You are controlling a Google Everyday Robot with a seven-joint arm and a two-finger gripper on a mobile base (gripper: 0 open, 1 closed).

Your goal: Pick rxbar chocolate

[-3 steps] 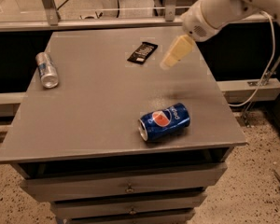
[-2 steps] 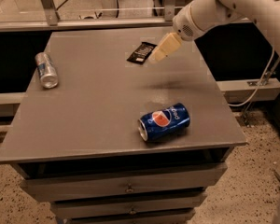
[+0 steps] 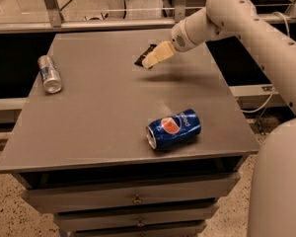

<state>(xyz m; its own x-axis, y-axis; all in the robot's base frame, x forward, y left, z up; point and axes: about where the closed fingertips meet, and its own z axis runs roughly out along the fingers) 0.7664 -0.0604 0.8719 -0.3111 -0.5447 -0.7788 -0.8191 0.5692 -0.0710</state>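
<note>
Your pincer (image 3: 150, 62) hangs at the right edge of the rxbar chocolate (image 3: 143, 57), which lies at 1 o'clock on the tabletop (image 3: 98, 107). Released or clenched: cannot tell. Pepsi can (image 3: 173, 128) at 5 o'clock, silver can (image 3: 50, 73) at 10 o'clock.

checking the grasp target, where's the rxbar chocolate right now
In the camera view, the rxbar chocolate lies near the middle of the table's far side, partly hidden by the hand.

The gripper (image 3: 157, 56) is seen at upper centre of the frame, partly covering the rxbar chocolate (image 3: 142, 59). The table (image 3: 103, 107) is obstructed by a silver can (image 3: 50, 73) at left and a Pepsi can (image 3: 173, 128) at lower centre; open surface is left between them.
</note>
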